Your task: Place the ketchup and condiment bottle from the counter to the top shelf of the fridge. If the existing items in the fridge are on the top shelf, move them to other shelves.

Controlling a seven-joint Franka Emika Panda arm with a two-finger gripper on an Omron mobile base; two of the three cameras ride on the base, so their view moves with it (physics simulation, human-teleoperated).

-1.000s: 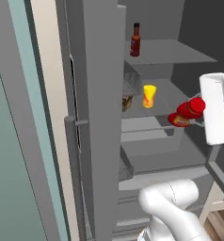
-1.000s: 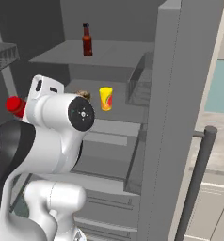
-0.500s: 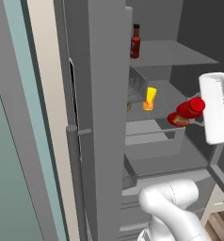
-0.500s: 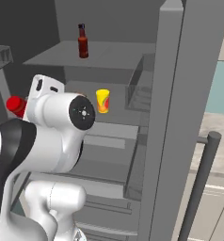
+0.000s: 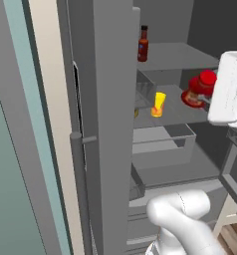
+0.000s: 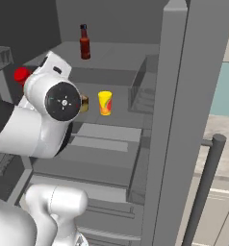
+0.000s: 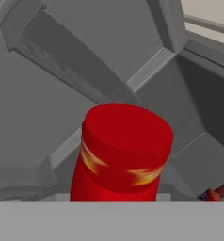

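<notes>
Item: ketchup (image 5: 199, 89). Squat red bottle with a yellow label band, carried cap up in the air at the right of the open fridge (image 5: 115, 124), about level with the middle shelf and below the top shelf (image 5: 175, 52). It sits in the closed gripper (image 5: 210, 97); the fingertips themselves are hidden behind the white hand.

Item: condiment bottle (image 5: 143, 44). Slim, dark, black-capped; upright on the top shelf, far left. This half of the task looks done.

Items: yellow cup (image 5: 159, 104) and brown lump (image 6: 83, 103). Side by side on the middle shelf, so off the top shelf.

Change over the last second: both base views have shifted and the fridge interior looms larger, which reads as the base driving closer. The ketchup has kept its place against the hand.

Outstanding: raise the ketchup and set it on the top shelf, right of the slim bottle.
</notes>
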